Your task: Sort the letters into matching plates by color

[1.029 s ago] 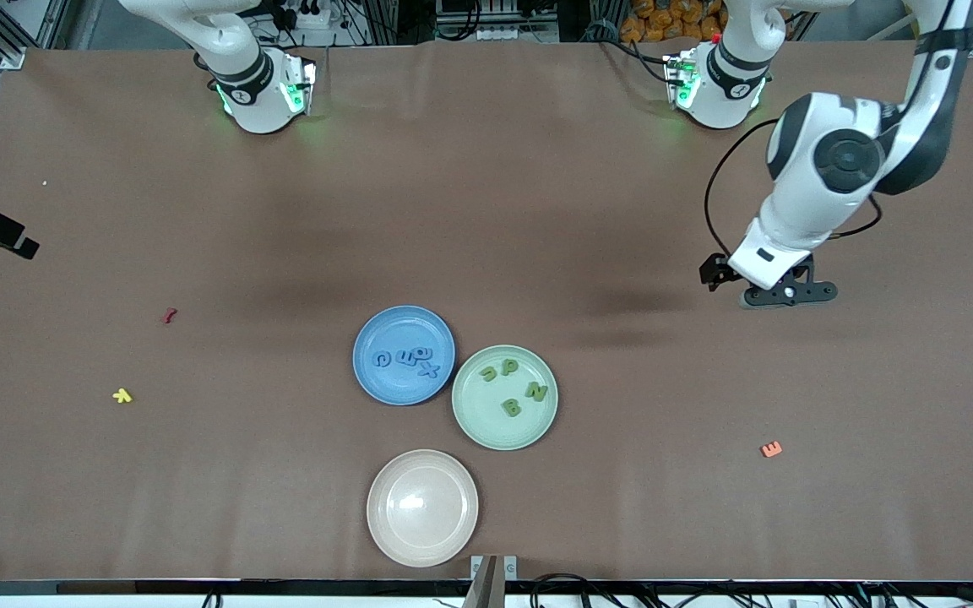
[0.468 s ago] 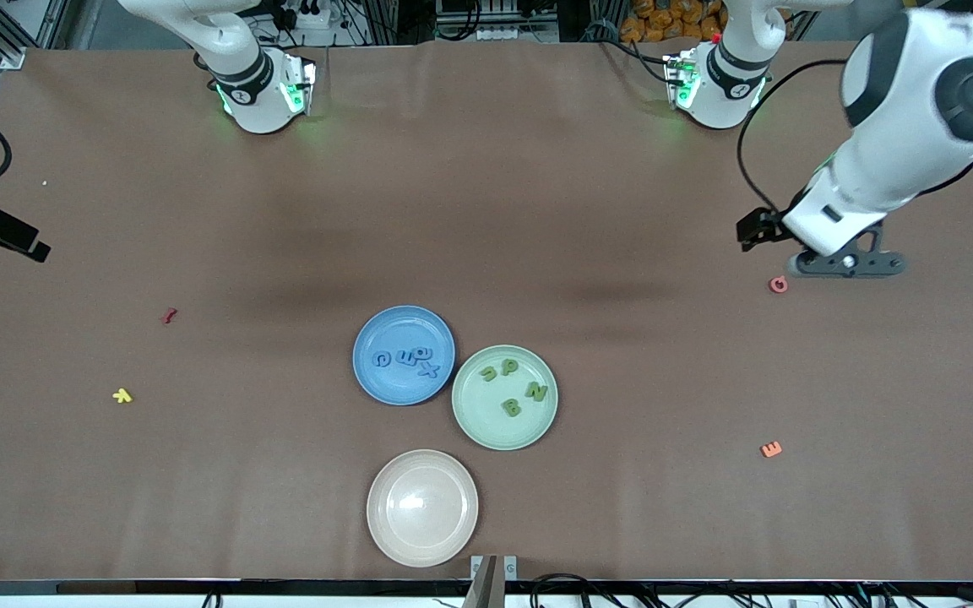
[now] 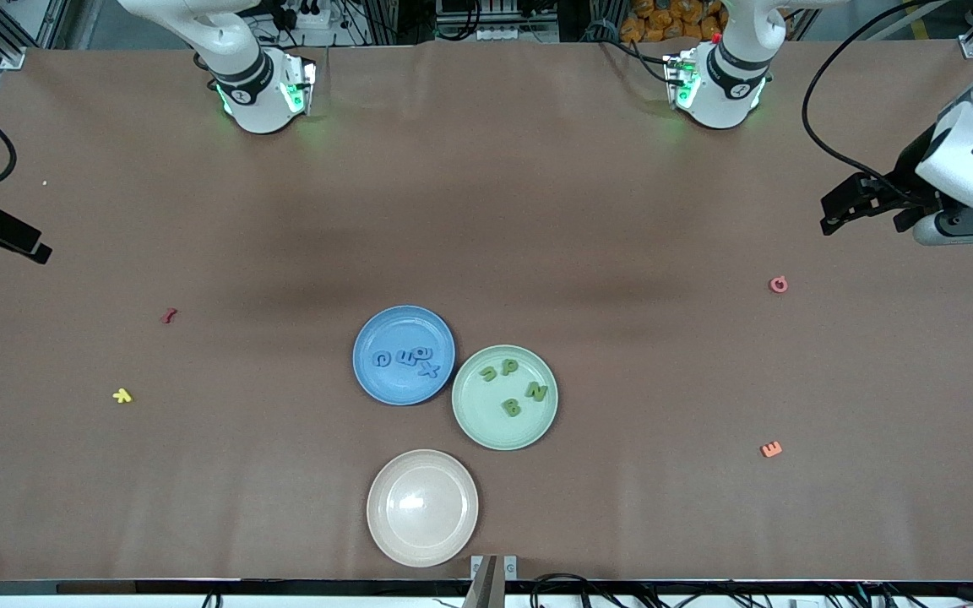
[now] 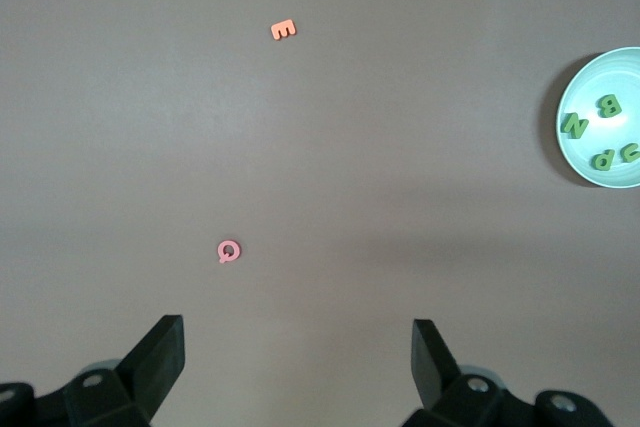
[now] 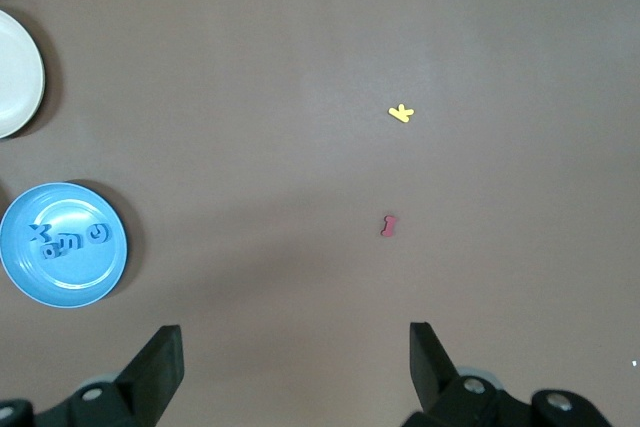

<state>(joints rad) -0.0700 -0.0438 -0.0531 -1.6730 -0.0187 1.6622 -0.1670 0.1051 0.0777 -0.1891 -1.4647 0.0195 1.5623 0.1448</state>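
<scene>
Sorting looks finished: blue letters [image 3: 404,358] all in blue plate [image 3: 381,384], green letters [image 3: 513,388] in mint green plate [image 3: 486,426], touching at its 4 o'clock. Only pink, orange, red, yellow pieces loose on surface [image 3: 486,211]. Left gripper [image 4: 298,362] high over left arm's end, jaws released, empty. Right gripper [image 5: 295,362] high over right arm's end, likewise.

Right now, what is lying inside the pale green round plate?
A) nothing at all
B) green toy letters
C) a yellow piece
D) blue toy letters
B: the pale green round plate holds four small green toy letters, seen in both the front view and the left wrist view, while the blue toy letters sit in the medium blue round plate beside it.
</scene>
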